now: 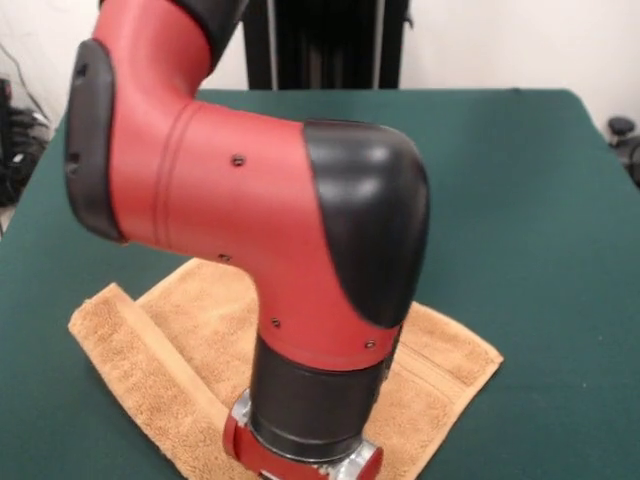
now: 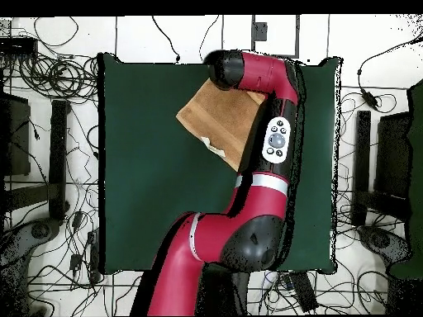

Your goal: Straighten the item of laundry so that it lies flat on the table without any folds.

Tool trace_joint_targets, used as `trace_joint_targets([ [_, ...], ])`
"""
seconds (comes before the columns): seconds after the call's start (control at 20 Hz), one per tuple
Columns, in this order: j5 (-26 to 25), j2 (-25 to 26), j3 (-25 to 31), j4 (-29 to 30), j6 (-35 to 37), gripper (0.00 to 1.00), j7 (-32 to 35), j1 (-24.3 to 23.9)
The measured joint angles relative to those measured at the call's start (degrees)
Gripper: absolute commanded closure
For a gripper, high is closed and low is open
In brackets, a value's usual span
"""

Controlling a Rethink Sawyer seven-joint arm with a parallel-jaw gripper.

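The orange-tan towel [image 1: 170,340] lies on the dark green table [image 1: 530,200] near its front edge, turned like a diamond. A raised fold or border band runs along its left side. The red and black arm [image 1: 270,200] reaches down over the towel's middle and hides much of it. Only the wrist [image 1: 300,455] shows at the picture's bottom edge, and the gripper below it is cut off. In the overhead view the towel [image 2: 216,120] lies at the table's [image 2: 149,165] far side, partly under the arm [image 2: 264,99]. A pale strip shows midway along its lower-left edge.
The black pedestal [image 1: 320,40] stands at the table's far side. In the overhead view, cables [image 2: 58,74] and dark stands [image 2: 59,140] lie on the floor around the table. The arm's lower links [image 2: 240,239] stretch across the table's lower part.
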Motion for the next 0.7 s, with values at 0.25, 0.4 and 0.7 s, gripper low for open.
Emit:
trace_joint_targets([
  [0.25, 8.78, 1.92, -3.75, -2.12, 0.04, 1.0, -0.01, -2.5],
  [0.4, 15.72, 3.34, -7.19, -3.5, 0.04, 1.0, -0.43, -4.48],
  [0.7, 33.69, 6.62, -16.91, -5.96, 0.02, 1.0, -5.27, -9.61],
])
